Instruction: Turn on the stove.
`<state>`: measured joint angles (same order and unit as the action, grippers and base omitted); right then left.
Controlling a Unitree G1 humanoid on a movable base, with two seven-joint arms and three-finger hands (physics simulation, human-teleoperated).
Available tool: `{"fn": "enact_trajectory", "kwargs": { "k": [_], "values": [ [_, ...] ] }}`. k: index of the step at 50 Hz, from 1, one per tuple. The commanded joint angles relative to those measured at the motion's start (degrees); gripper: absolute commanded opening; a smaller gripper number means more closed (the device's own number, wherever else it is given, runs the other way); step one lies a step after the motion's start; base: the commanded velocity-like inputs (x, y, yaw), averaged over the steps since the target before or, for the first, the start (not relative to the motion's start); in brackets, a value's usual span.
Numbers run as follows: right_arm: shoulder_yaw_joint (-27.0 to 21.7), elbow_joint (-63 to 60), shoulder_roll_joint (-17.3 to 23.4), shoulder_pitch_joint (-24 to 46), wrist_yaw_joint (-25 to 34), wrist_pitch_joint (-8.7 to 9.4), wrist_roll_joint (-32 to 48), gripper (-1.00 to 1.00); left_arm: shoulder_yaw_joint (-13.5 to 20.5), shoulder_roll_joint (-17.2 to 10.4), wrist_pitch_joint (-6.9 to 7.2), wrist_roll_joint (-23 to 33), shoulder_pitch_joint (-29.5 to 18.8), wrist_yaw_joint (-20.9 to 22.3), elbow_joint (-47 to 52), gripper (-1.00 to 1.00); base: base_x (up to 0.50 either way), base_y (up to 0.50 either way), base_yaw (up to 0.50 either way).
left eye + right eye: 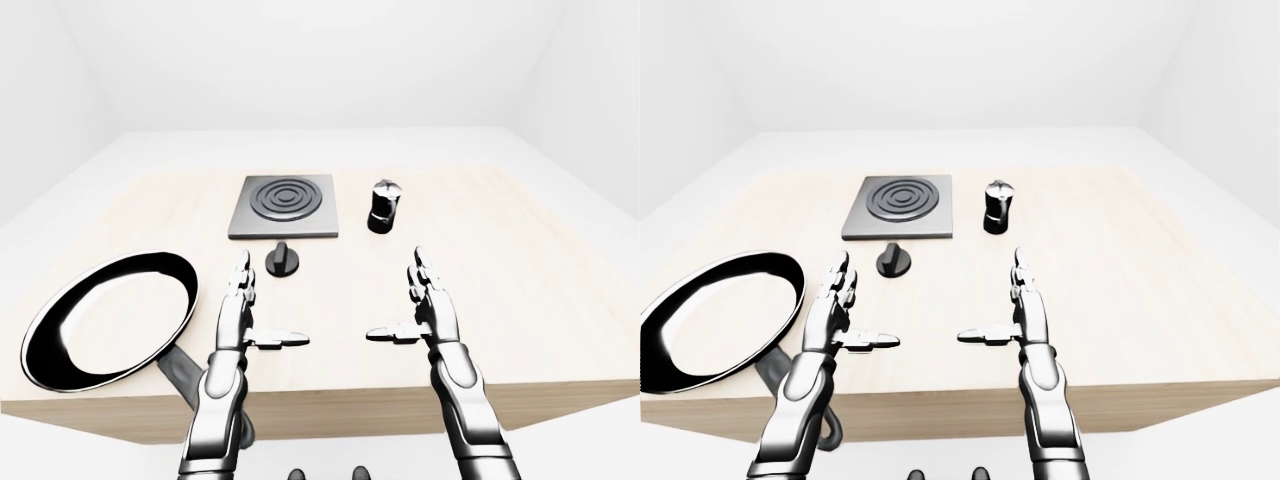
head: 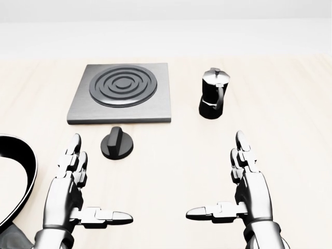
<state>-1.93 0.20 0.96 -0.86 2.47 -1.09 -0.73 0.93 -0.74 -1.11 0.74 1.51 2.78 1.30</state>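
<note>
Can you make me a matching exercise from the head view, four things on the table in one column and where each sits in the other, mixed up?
Things:
1. stove plate
2. knob
3. moka pot
4. frying pan

Places:
A. cut off by the view's left edge
B. right of the stove plate, standing upright
C. top centre-left, flat on the table
D. just below the stove plate, above the left hand

Pairs: 1-C, 2-D, 3-B, 4-A

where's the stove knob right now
In the head view the knob sits left of centre on the table, just below the stove and just above the open left hand.
</note>
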Motion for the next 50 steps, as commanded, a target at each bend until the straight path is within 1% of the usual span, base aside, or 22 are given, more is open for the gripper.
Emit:
{"fn": "enact_trajectory", "kwargs": {
  "k": [1,5,6,7,14,15,22,26,27,32,33,35,36,37,38,39,41,42,45,46,47,50],
  "values": [
    [-0.19,-0.12,0.05,0.21,-0.14,0.32,-0.08,1.0,-0.11,0.05,-0.83,0.1,0.02,0.21,-0.81,1.0,0.32,0.0,0.0],
    [-0.17,-0.41,0.03,0.22,-0.22,0.61,-0.08,1.0,0.01,-0.03,-0.08,-0.03,-0.12,0.24,-0.15,1.0,0.32,0.0,0.0],
    [-0.14,-0.58,0.03,0.2,-0.25,0.74,-0.05,1.0,-0.02,0.01,-0.62,0.02,-0.06,0.23,-0.66,1.0,0.32,0.0,0.0],
    [-0.14,-0.54,0.03,0.18,-0.26,0.65,-0.04,1.0,-0.03,-0.04,0.41,-0.01,-0.16,0.27,0.25,1.0,0.32,0.0,0.0],
    [-0.13,-0.24,0.04,0.17,-0.21,0.35,-0.05,1.0,-0.15,0.03,0.26,0.07,-0.07,0.37,0.14,1.0,0.32,0.0,0.0],
    [-0.12,-0.27,0.04,0.2,-0.2,0.44,-0.05,1.0,-0.18,0.05,-0.4,0.11,-0.13,0.4,-0.6,1.0,0.32,0.0,0.0],
    [-0.05,0.0,0.02,0.13,-0.13,0.36,-0.08,1.0,-0.19,0.04,0.09,0.09,-0.12,0.45,-0.17,1.0,0.31,0.0,0.0],
    [-0.05,0.16,0.0,0.11,-0.14,0.19,-0.05,1.0,-0.28,0.07,-1.44,0.18,-0.14,0.58,-1.83,1.0,0.27,0.0,0.0],
    [-0.04,0.33,0.0,0.11,-0.12,0.07,-0.05,1.0,-0.29,0.02,-0.41,0.15,-0.17,0.59,-0.92,1.0,0.27,0.0,0.0],
    [0.01,0.28,0.03,0.08,-0.15,-0.1,0.16,1.0,-0.27,0.01,-0.35,0.19,-0.35,0.66,-1.26,1.0,0.1,0.0,0.0],
    [0.08,0.16,0.02,0.09,-0.13,0.03,0.22,1.0,-0.26,0.04,-1.48,0.23,-0.44,0.68,-2.58,1.0,0.0,0.0,0.0],
    [0.11,0.28,0.01,0.1,-0.08,-0.06,0.24,1.0,-0.25,0.04,-1.84,0.24,-0.55,0.66,-3.15,1.0,0.0,0.0,0.0],
    [0.07,0.46,0.01,0.13,-0.04,-0.1,0.17,1.0,-0.34,0.03,-0.52,0.27,-0.5,0.64,-1.87,1.0,0.0,0.0,0.0],
    [0.05,0.44,0.01,0.15,-0.02,-0.04,0.13,1.0,-0.31,0.0,-0.42,0.25,-0.58,0.68,-1.92,1.0,0.0,0.0,0.0],
    [0.03,0.56,0.02,0.18,0.02,-0.09,0.09,1.0,-0.26,0.03,-1.82,0.28,-0.75,0.67,-3.63,1.0,0.0,0.0,0.0],
    [0.06,0.48,0.02,0.14,0.05,-0.01,0.11,1.0,-0.26,-0.01,-0.87,0.2,-0.92,0.73,-3.12,1.0,0.0,0.0,0.0],
    [0.05,0.67,0.03,0.14,0.12,-0.16,0.09,1.0,-0.23,-0.02,-0.95,0.16,-1.12,0.78,-3.63,1.0,0.0,0.0,0.0],
    [0.06,0.36,0.03,0.07,0.12,0.11,0.08,1.0,-0.23,0.01,-2.18,0.24,-1.33,0.74,-5.21,1.0,0.0,0.0,0.0],
    [0.08,0.67,0.02,0.01,0.21,-0.23,0.11,1.0,-0.17,-0.1,-3.89,0.6,-2.31,0.62,-8.9,1.0,0.0,0.0,0.0],
    [0.11,0.53,0.01,-0.03,0.2,-0.14,0.13,1.0,-0.08,-0.18,-2.95,0.47,-2.35,0.67,-8.05,1.0,0.0,0.0,0.0],
    [0.1,0.62,0.01,-0.02,0.22,-0.21,0.11,1.0,0.05,-0.2,-3.89,0.46,-2.71,0.64,-9.58,1.0,0.0,0.0,0.0],
    [0.05,0.68,0.01,0.04,0.23,-0.13,0.04,1.0,0.42,-0.36,-3.89,0.31,-3.75,0.52,-12.54,1.0,0.0,0.0,0.0]
  ]
}}
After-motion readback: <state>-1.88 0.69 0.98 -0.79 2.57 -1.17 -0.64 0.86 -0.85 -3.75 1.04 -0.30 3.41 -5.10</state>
